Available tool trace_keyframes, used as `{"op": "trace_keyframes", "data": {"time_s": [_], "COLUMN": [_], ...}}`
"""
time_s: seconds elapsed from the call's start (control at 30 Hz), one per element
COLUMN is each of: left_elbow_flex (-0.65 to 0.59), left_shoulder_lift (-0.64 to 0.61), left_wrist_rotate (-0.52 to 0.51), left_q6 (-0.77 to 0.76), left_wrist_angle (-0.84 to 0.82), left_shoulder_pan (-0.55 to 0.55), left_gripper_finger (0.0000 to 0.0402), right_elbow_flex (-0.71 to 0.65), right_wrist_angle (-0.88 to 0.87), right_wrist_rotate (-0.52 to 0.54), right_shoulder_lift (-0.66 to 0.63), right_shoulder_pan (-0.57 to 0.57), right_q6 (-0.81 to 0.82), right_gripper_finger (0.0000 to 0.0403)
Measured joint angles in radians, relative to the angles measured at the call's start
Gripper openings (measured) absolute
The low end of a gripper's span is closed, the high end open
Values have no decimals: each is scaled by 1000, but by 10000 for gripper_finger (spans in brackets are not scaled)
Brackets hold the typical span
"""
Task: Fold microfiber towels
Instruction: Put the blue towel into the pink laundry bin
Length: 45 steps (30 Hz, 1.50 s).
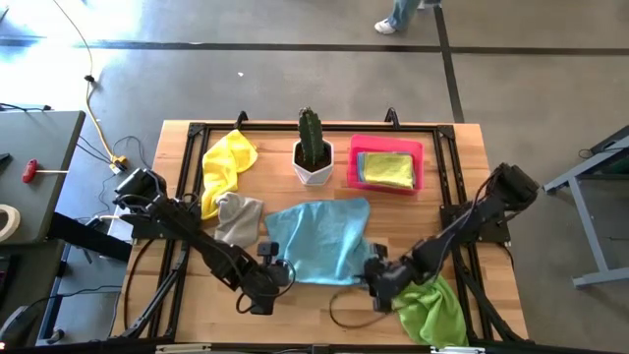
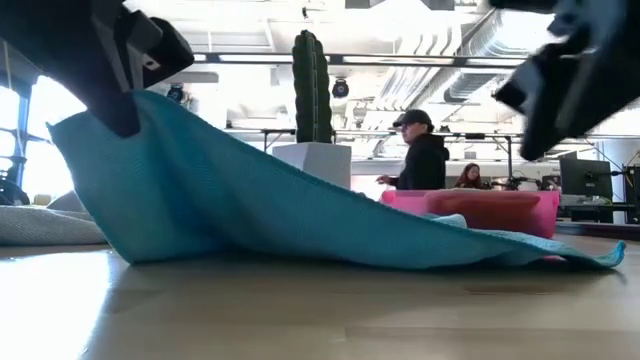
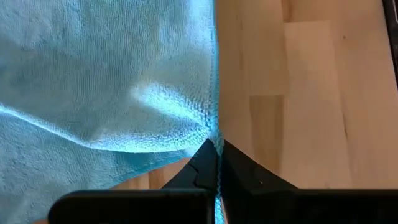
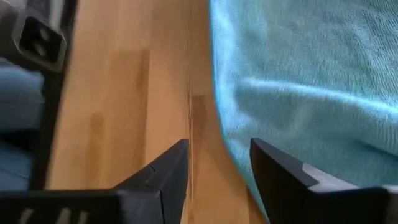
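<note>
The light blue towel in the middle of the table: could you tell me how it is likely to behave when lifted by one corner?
Probably floppy: the light blue towel sags in a slope from the corner pinched by the left pincer. Likely light, since that pinch alone holds it up. Its fuzzy weave suggests little slipping.

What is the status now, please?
Left end effector shut on light blue towel corner, lifted. Right end effector open beside towel edge, holding nothing. Cactus pot beyond towel, not in the way.

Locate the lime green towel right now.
In the high view the lime green towel lies bunched at the table's front right corner, just beside the right claw and right of the light blue towel.
</note>
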Motion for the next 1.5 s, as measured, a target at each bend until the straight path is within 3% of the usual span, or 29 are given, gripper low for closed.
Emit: {"op": "trace_keyframes", "data": {"time_s": [0.3, 0.43, 0.73, 1.13, 1.5], "left_elbow_flex": [0, 0, 0, 0, 0], "left_shoulder_lift": [10, 11, 29, 28, 28], "left_wrist_rotate": [-5, -8, -3, -2, 4], "left_q6": [-10, -19, -25, -25, -25], "left_wrist_angle": [8, 8, 2, 6, 6], "left_shoulder_pan": [-8, -7, -8, -6, -6], "left_gripper_finger": [0, 0, 0, 0, 0], "right_elbow_flex": [-1, -1, -1, 2, 3], "right_wrist_angle": [-35, -71, -211, -255, -247], "right_wrist_rotate": [236, 275, 280, 252, 131], "right_shoulder_lift": [163, 187, 179, 177, 174], "right_shoulder_pan": [121, 122, 119, 101, 14], "right_q6": [-10, 13, 151, 140, 84], "right_gripper_finger": [155, 150, 150, 149, 146]}}
